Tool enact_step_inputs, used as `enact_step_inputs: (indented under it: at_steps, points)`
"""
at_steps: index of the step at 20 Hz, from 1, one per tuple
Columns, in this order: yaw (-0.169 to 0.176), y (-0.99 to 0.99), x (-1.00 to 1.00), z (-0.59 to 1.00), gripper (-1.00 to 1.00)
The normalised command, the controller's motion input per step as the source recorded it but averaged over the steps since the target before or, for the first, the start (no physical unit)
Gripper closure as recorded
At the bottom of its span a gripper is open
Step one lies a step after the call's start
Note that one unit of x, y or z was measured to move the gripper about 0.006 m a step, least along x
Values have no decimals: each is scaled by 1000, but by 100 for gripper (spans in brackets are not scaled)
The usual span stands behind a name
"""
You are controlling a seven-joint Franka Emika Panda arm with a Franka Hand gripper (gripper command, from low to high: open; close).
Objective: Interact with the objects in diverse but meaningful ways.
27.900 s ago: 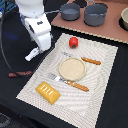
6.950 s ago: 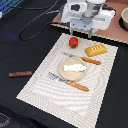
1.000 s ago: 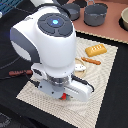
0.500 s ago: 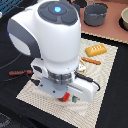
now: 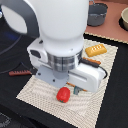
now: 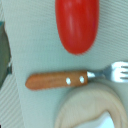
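My claw grips nothing, red tomato (image 5: 63, 94) lies free on the striped mat (image 5: 35, 92) just beside the orange-handled fork (image 6: 65, 80), bread loaf (image 5: 95, 49) untouched far side, so plenty left.

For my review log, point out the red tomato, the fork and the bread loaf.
red tomato (image 5: 63, 94), exterior view, middle of its body.
fork (image 6: 56, 80), wrist view, orange handle.
bread loaf (image 5: 95, 49), exterior view, ridged top.

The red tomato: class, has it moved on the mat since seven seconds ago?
Yes. The red tomato left the mat's far edge near the grey pot and lies at the near edge.
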Motion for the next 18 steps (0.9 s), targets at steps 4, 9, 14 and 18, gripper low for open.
enact_step_inputs:
  at_steps: [4, 9, 14, 18]
  points:
    - [132, 427, -766, 474, -100]
    - [140, 318, -799, 322, -100]
    - [139, 53, -945, 42, -100]
    - [155, 57, -954, 13, -100]
